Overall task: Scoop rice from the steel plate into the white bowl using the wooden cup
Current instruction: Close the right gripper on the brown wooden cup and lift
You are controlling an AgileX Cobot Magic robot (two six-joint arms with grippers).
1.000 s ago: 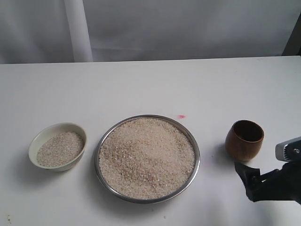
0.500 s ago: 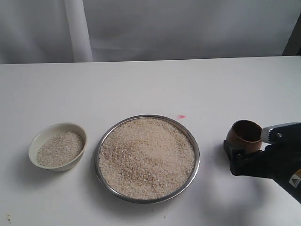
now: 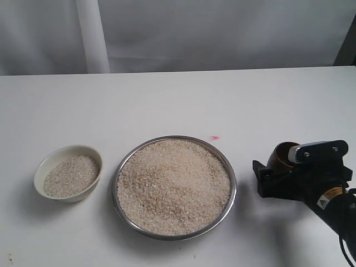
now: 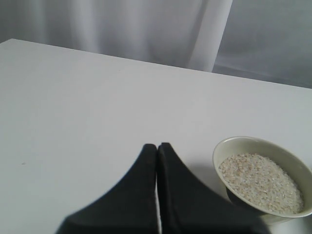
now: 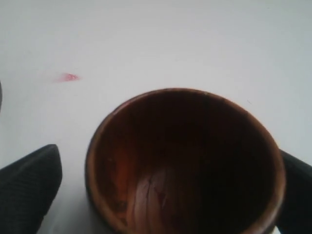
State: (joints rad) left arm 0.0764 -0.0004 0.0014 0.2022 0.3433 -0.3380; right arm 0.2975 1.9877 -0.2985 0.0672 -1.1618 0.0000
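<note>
At the far left of your tabletop [image 3: 167, 100], the white bowl [image 3: 38, 177] stands upright with a shallow layer of grain in it. The left wrist view shows the left gripper [image 4: 157, 146] above the tabletop just beside this bowl; its fingers [image 4: 141, 185] are pressed together with nothing between them.

Next to the right, a small gap from the bowl, you have the steel plate [image 3: 176, 237], heaped almost rim to rim with the rice [image 3: 173, 186]. Just beyond its far right edge there is a small pink mark [image 3: 214, 137] on the tabletop.

Further right, apart from the plate, the wooden cup [image 3: 282, 156] stands upright on the tabletop, mouth up, and its dark inside holds no grain. Your right gripper [image 5: 163, 180] is around it, with its fingers [image 5: 29, 187] spread wide on either side of the cup. One finger shows a clear strip of tabletop between it and the cup wall; whether the other touches the cup, you cannot tell.
</note>
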